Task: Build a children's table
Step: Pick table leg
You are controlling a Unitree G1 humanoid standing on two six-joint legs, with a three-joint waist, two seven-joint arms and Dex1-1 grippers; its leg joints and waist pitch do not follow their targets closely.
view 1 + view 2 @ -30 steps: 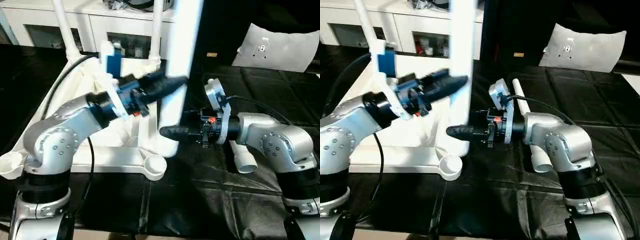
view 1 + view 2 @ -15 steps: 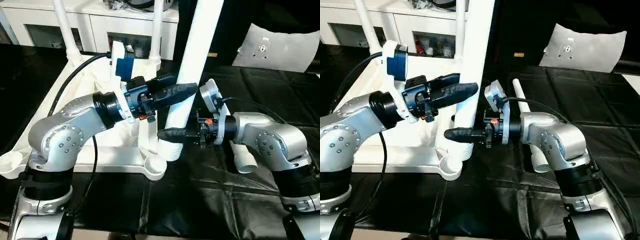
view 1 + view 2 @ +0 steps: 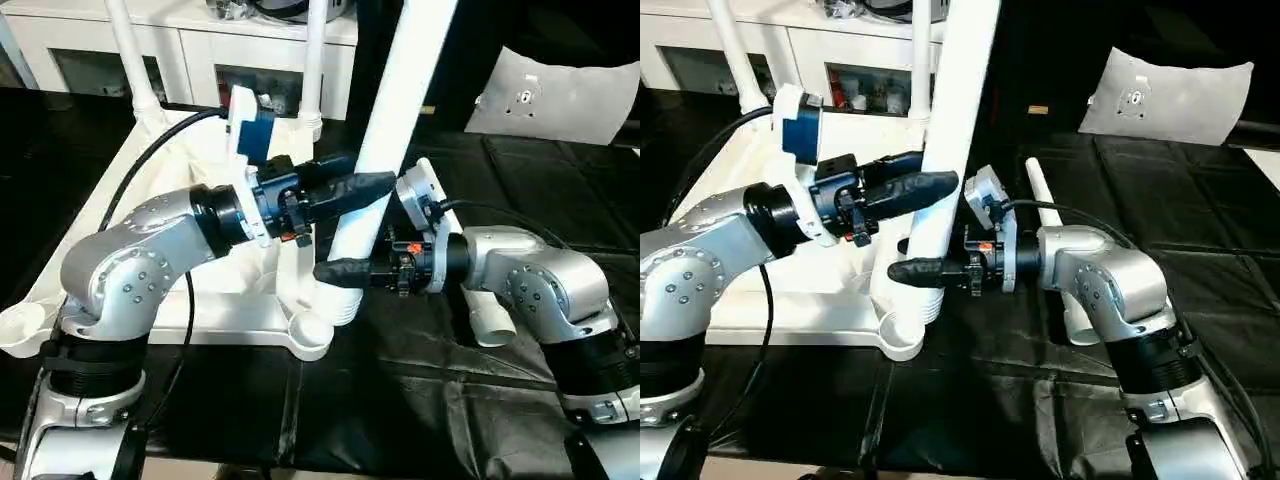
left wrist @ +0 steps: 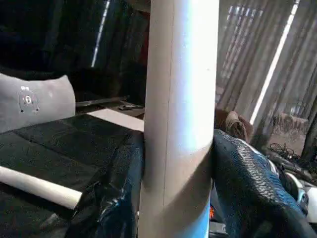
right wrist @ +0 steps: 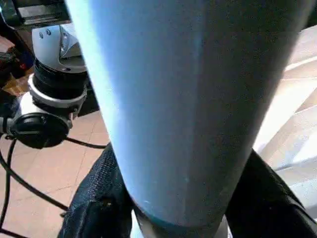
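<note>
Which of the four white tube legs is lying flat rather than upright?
The white plastic tube leg on the black cloth beside the right arm; two stand socketed in the tabletop, one is held tilted.

The upturned tabletop (image 3: 215,300) is lying on the desk (image 3: 420,400) at the robot's left, two legs (image 3: 128,55) standing in its far sockets. A third leg (image 3: 385,140) is leaning over the near right socket (image 3: 310,330), between both hands. A fourth leg (image 3: 1045,215) is lying to the right, behind the right arm.
</note>
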